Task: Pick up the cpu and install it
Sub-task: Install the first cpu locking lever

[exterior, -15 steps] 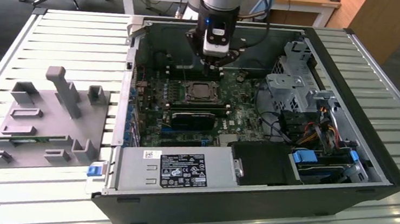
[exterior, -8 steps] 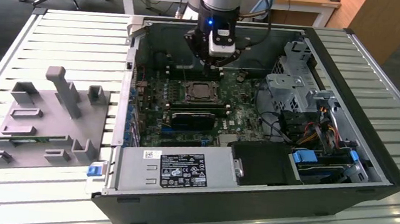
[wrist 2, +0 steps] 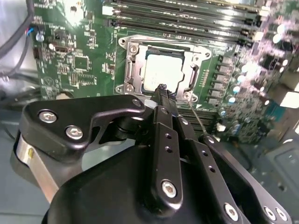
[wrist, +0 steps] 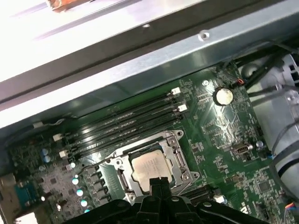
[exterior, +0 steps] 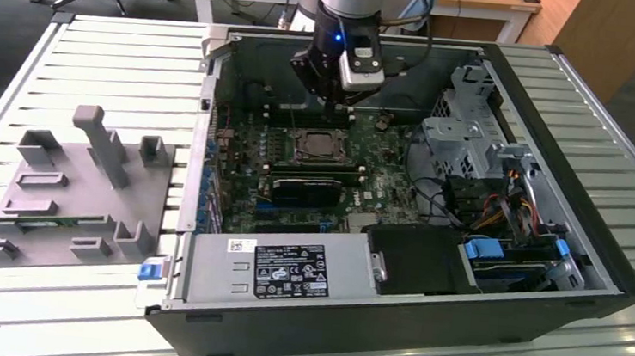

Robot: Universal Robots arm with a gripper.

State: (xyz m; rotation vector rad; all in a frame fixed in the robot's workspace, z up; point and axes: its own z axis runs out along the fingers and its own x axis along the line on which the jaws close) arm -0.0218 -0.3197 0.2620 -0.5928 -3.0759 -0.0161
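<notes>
A: The cpu (wrist: 150,166) sits in the socket (wrist 2: 161,70) on the board (exterior: 318,174), mid-case. The gripper (exterior: 341,101) hangs just above and beyond it, fingers (wrist 2: 164,100) pressed narrow with nothing between them.

B: To do this well, I'd say check the chip lies flat and square in the frame, and keep clear of the memory slots (wrist: 126,126).

A: The chip's near edge is hidden behind the fingers, and its corner notches are too small to read.
</notes>
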